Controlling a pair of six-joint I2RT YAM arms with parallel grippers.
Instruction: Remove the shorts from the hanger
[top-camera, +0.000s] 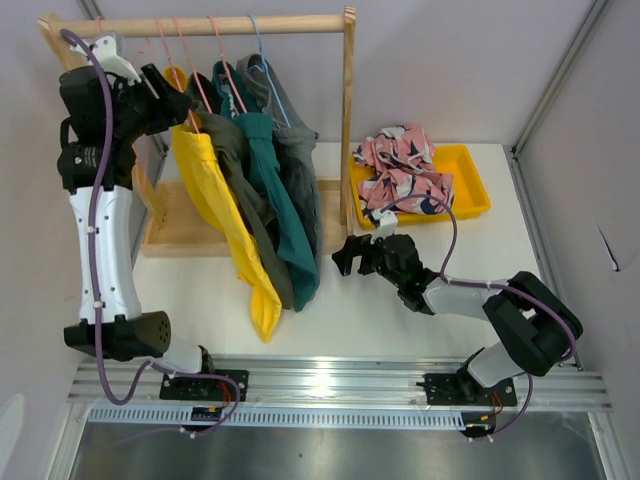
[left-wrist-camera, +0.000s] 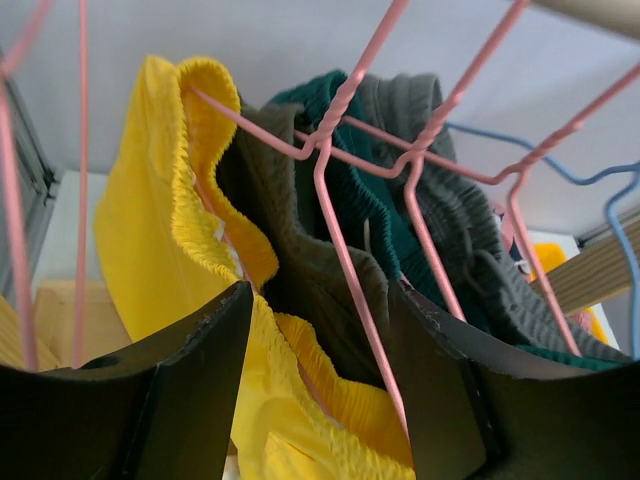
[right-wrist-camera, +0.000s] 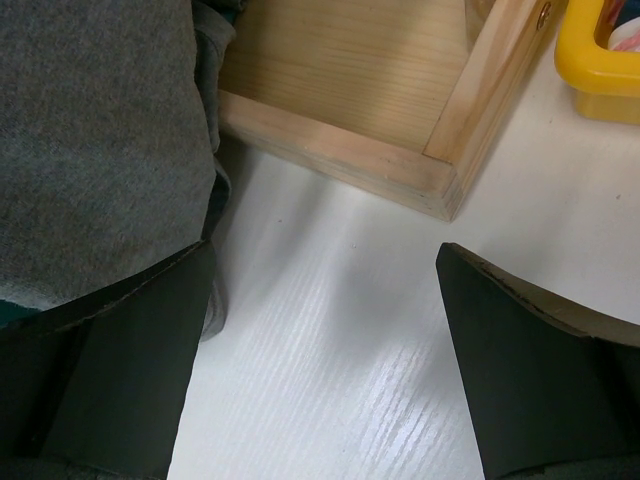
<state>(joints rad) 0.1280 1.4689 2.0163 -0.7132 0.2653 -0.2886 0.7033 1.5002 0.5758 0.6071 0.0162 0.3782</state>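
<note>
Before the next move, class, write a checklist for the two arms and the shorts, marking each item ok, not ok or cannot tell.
1. Left gripper open: ok.
2. Yellow shorts waistband between its fingers: ok.
3. Pink hanger wire clear of that gap: not ok.
4. Right gripper open, empty: ok.
5. Pink patterned shorts in yellow bin: ok.
6. Rail emptied of shorts: not ok.

I see yellow shorts (top-camera: 215, 195), olive shorts (top-camera: 232, 165), teal shorts (top-camera: 275, 200), grey shorts (top-camera: 303, 165), pink hangers (left-wrist-camera: 338, 105), pink shorts (top-camera: 400, 175) patterned navy-and-white, and a yellow tray (top-camera: 464, 178).
</note>
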